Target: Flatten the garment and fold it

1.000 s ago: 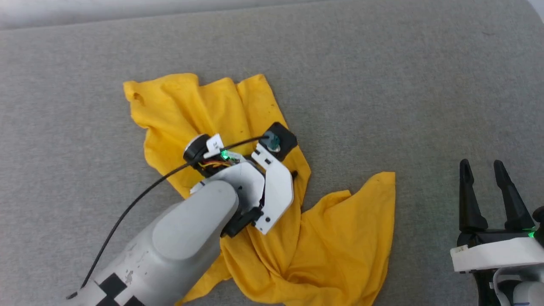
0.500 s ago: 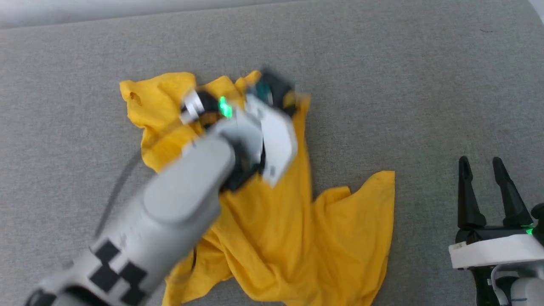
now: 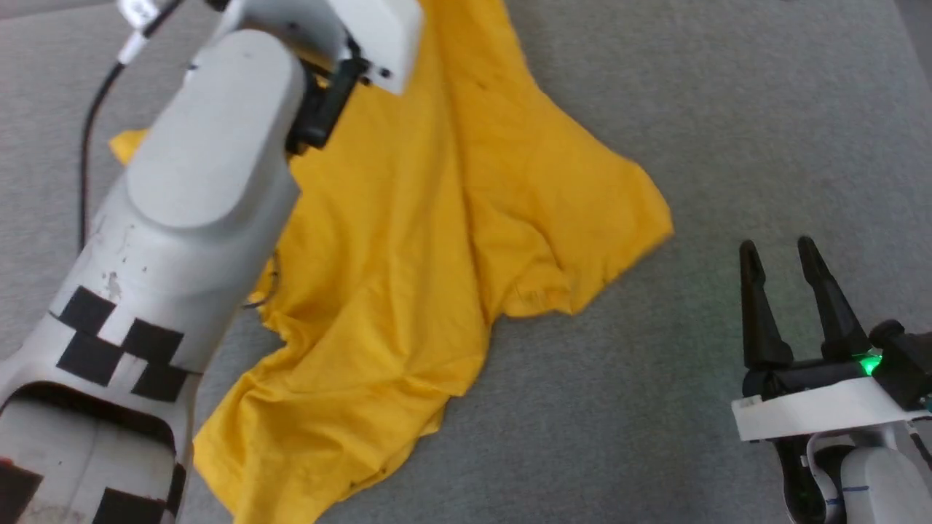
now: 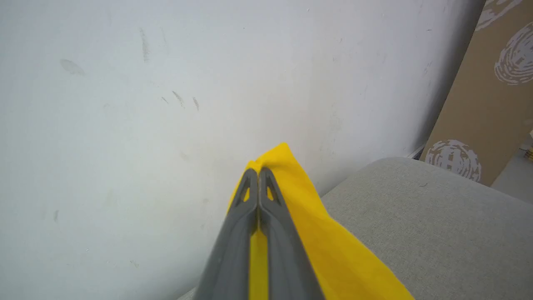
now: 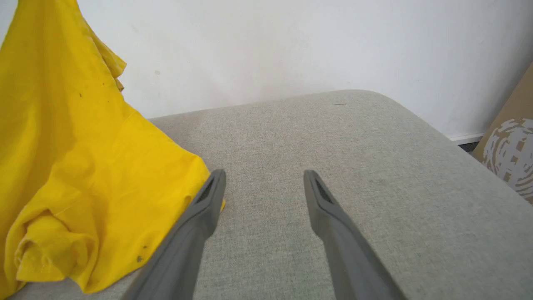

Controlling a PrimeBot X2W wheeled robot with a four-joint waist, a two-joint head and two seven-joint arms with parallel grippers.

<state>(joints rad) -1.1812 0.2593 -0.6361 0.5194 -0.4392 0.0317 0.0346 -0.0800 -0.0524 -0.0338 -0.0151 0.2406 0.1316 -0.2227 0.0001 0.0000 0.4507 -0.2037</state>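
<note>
The left gripper (image 4: 259, 173) has its two long grey fingers pressed together on a fold of the garment (image 3: 437, 218), and a thin strip of yellow cloth shows in the slit between them. In the head view the mustard-yellow T-shirt, a soft, thin, creased knit, drapes from 12 o'clock, where it runs up behind the pale, smooth left forearm (image 3: 211, 160). It falls toward 7 o'clock, and there its lower part lies rumpled on the grey woven surface (image 3: 728, 109). One pointed corner juts toward 3 o'clock. The side that shows is plain yellow.

The right gripper (image 3: 779, 251) sits at 4 o'clock, its tapered dark fingers spread wide and holding nothing. In the right wrist view one fingertip is just beside the cloth's corner, not touching it.

In the left wrist view a matt, scuffed white wall (image 4: 125, 104) stands at 10 o'clock and a brown cardboard panel (image 4: 491, 83) printed with white scribbled rounds at 2 o'clock.
</note>
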